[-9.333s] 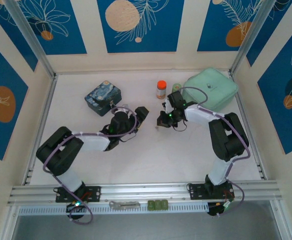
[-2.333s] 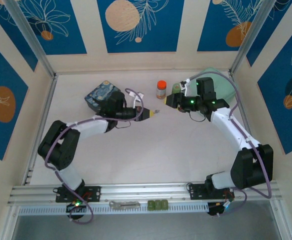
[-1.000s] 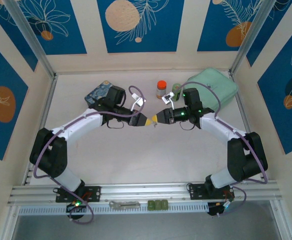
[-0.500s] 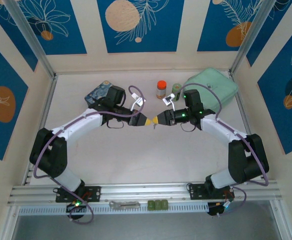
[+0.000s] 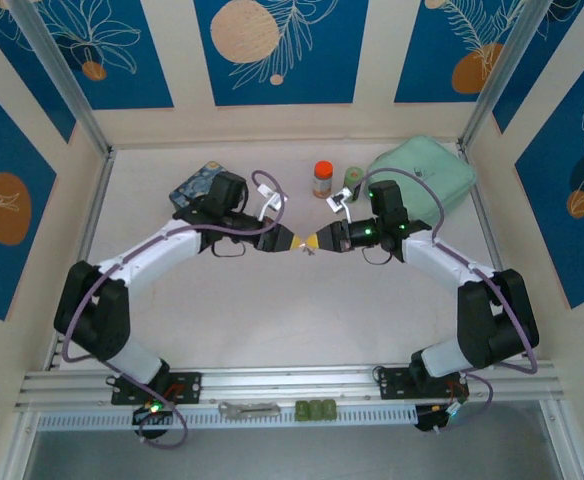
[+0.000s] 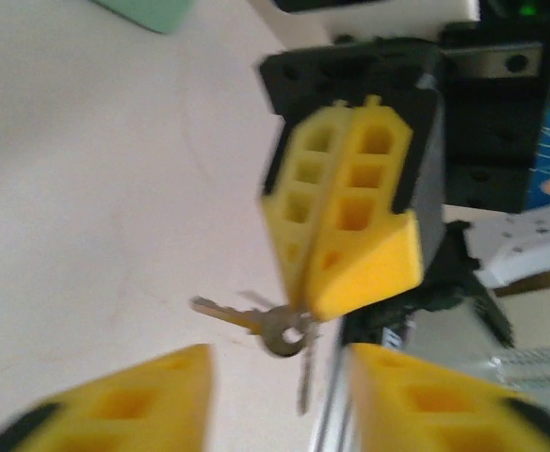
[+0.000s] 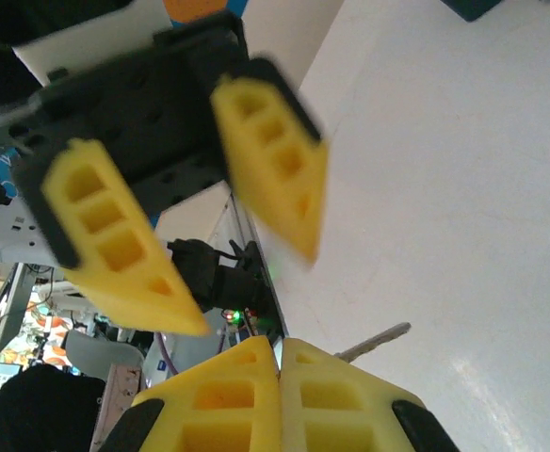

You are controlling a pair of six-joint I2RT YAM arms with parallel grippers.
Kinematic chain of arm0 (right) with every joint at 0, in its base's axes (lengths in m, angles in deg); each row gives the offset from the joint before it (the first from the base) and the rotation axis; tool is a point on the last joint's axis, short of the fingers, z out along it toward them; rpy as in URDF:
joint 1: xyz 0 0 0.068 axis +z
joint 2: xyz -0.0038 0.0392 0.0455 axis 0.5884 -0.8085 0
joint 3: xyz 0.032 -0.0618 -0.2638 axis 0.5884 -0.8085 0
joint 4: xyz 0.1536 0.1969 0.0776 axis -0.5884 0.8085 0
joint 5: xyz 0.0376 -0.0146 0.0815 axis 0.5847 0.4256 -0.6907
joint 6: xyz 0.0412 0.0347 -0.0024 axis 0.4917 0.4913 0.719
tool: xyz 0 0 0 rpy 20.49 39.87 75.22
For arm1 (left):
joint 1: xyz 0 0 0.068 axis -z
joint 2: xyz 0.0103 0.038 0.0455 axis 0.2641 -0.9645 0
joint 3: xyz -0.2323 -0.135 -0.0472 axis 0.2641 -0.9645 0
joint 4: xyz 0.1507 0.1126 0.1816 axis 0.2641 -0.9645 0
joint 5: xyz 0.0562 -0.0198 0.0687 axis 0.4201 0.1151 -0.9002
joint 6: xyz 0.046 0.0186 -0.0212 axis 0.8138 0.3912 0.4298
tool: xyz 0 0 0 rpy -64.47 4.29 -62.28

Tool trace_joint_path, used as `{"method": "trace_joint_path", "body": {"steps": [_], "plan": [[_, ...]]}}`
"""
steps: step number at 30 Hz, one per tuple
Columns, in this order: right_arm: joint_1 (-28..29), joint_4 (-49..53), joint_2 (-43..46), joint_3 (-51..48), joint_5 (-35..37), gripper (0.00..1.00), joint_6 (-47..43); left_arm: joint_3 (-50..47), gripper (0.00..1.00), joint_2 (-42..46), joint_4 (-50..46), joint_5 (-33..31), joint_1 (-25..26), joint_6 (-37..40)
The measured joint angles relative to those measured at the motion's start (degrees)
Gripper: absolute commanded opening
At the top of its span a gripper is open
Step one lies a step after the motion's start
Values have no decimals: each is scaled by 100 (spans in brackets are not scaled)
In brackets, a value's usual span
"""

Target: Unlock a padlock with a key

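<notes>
Since one second ago, the left pincer (image 5: pixel 292 241) has gone from closed to open, and its yellow fingers now stand apart. The right pincer (image 5: pixel 310 241) has gone from partly open to fully closed, gripping the key (image 6: pixel 253 318) at its fingertips. Two seconds ago the pincers were apart; they now meet tip to tip.

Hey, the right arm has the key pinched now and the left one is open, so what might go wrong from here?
The right jaws pinch the key only at their very tips, and it dangles, so it may slip and drop to the table. The open left jaws stand close by the key; pulling back carelessly might snag it or bump the right jaws.
</notes>
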Motion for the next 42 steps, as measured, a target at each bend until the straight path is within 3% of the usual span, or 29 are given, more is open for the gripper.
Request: {"method": "trace_joint_path", "body": {"steps": [5, 9, 17, 22, 29, 38, 42], "plan": [[-70, -450, 17, -369, 435, 0, 542, -1231, 100, 828, 992, -1486, -616, -979], [-39, -929, 15, -621, 892, 0, 1088, -2133, 99, 1001, 1939, -2577, -911, -1853], [345, -1860, -177, -688, 1840, 0, 2146, -2900, 90, 262, 3598, -4391, -896, -3104], [457, -2284, -361, -688, 2096, 0, 2559, -2898, 88, -389, 4363, -5359, -896, -3104], [450, -2323, -382, -684, 2175, 0, 2601, -2616, 78, -1368, 5460, -5724, -931, -2804], [378, -2339, -658, -557, 2166, 0, 2603, -2100, 77, -2159, 5799, -5801, -962, -2811], [343, -2341, -667, -535, 2146, 0, 2601, -1794, 66, -2404, 5794, -5731, -1036, -2785]]}}
